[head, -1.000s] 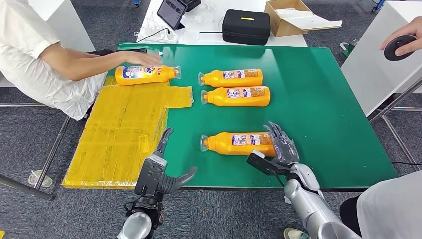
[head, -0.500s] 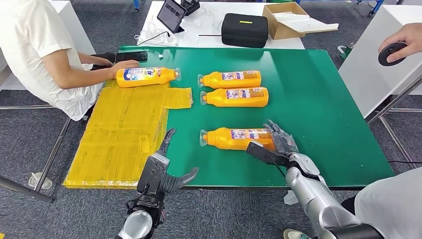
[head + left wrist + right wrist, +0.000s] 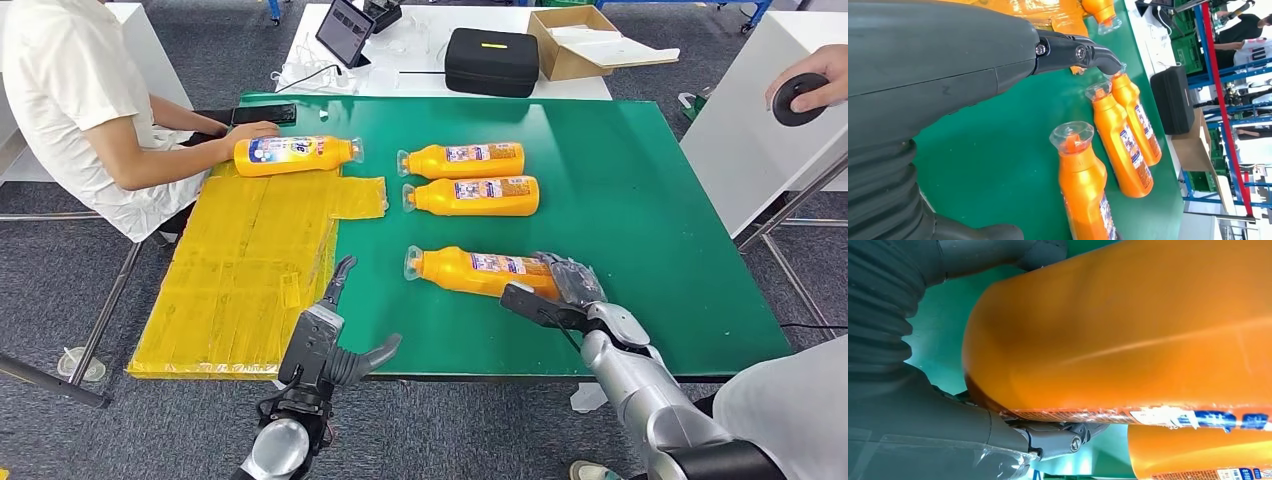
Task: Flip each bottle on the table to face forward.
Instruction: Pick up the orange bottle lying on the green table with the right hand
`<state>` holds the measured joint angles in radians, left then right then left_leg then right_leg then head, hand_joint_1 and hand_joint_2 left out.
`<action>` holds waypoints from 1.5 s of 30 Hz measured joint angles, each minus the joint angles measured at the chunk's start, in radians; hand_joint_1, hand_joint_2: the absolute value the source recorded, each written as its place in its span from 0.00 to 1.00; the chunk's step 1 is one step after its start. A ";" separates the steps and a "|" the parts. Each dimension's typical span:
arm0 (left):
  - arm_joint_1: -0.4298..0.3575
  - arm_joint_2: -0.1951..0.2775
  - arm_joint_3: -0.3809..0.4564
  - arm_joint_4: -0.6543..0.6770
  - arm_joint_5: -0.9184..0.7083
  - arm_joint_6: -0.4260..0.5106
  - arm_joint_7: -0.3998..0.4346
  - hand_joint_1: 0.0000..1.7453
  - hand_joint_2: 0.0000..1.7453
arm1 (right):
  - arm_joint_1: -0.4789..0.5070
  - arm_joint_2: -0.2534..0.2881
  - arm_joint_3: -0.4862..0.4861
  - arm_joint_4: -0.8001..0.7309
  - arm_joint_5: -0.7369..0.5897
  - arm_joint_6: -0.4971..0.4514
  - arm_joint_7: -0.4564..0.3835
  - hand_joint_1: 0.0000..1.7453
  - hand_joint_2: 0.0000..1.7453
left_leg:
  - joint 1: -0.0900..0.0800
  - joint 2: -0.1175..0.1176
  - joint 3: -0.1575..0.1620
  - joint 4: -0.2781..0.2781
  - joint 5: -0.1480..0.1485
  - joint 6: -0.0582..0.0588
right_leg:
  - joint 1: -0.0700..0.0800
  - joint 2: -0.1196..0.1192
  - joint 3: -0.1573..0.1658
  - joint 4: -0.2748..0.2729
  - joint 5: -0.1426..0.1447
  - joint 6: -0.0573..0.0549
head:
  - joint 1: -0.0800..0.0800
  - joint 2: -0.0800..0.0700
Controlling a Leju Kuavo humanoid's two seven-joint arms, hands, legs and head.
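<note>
Bottles [image 3: 470, 158]: you see orange bodies, clear caps, blue-and-white labels.
Table [image 3: 640, 190]: plain deep green.
Sheet [image 3: 240, 270]: yellow plastic, glossy.
Case [image 3: 491, 57]: black, yellow stripe.
Box [image 3: 560, 40]: brown cardboard.
Hands [image 3: 565, 290]: your robot's are dark grey on silver arms.

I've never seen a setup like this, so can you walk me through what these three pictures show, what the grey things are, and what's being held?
The grey things are a humanoid robot's two hands. The wide picture is from its head, looking down at a green table. The other two come from cameras at its wrists, so they look turned.

Four orange bottles lie on their sides. The right hand grips the base of the nearest bottle; the right wrist picture shows that bottle close up. The left hand is open at the table's near edge. Two more bottles lie side by side further back. A seated person's hand rests by the fourth bottle, at the far edge of a yellow sheet.
</note>
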<state>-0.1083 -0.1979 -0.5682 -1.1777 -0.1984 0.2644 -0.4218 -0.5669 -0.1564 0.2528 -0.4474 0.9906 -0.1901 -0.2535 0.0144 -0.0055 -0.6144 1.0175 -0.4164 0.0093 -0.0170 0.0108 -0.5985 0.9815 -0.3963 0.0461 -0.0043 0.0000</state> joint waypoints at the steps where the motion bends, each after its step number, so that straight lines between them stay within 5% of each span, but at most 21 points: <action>1: 0.000 0.000 0.000 0.001 0.000 0.001 -0.002 0.00 1.00 | 0.000 0.000 0.001 0.001 -0.001 0.000 -0.002 1.00 1.00 | 0.000 0.000 0.000 0.000 0.000 0.000 | 0.000 0.000 0.000 0.000 0.000 0.000 | 0.000 0.000; 5: -0.001 -0.001 0.000 0.003 0.010 0.009 -0.018 0.00 1.00 | 0.002 0.000 0.000 0.002 -0.028 -0.002 -0.035 1.00 1.00 | 0.000 0.000 0.000 0.000 0.000 0.000 | 0.000 0.000 0.000 0.000 0.000 0.000 | 0.000 0.000; 10: 0.000 -0.008 0.003 0.002 0.059 0.033 -0.062 0.00 1.00 | 0.029 0.013 -0.035 0.001 -0.161 -0.002 -0.186 1.00 1.00 | 0.000 0.000 -0.002 0.000 0.000 0.000 | 0.000 0.000 0.000 0.000 0.000 0.000 | 0.000 0.000; 20: 0.037 -0.010 0.020 -0.042 0.234 0.055 -0.108 0.00 1.00 | 0.162 0.094 -0.126 -0.126 -0.434 0.066 -0.382 1.00 1.00 | 0.001 -0.001 -0.009 0.000 0.000 -0.001 | 0.001 0.000 -0.006 0.001 0.000 0.000 | 0.000 0.000; 31: 0.122 0.000 0.063 -0.140 0.584 -0.088 -0.082 0.00 1.00 | 0.384 0.198 -0.137 -0.568 -0.664 0.074 -0.371 1.00 1.00 | 0.000 -0.003 -0.019 0.000 0.000 -0.001 | 0.000 0.000 -0.016 0.001 -0.001 0.001 | 0.000 0.000; 45: 0.128 0.008 0.076 -0.149 0.609 -0.111 -0.066 0.00 1.00 | 0.431 0.224 -0.127 -0.683 -0.670 0.065 -0.368 1.00 1.00 | 0.000 -0.003 -0.019 0.000 0.001 -0.001 | 0.000 -0.001 -0.016 0.001 -0.001 0.001 | 0.000 0.000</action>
<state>0.0198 -0.1895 -0.4924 -1.3268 0.4106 0.1538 -0.4878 -0.1354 0.0680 0.1255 -1.1303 0.3206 -0.1249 -0.6210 0.0147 -0.0088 -0.6337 1.0173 -0.4158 0.0087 -0.0172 0.0102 -0.6146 0.9824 -0.3975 0.0472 -0.0045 0.0000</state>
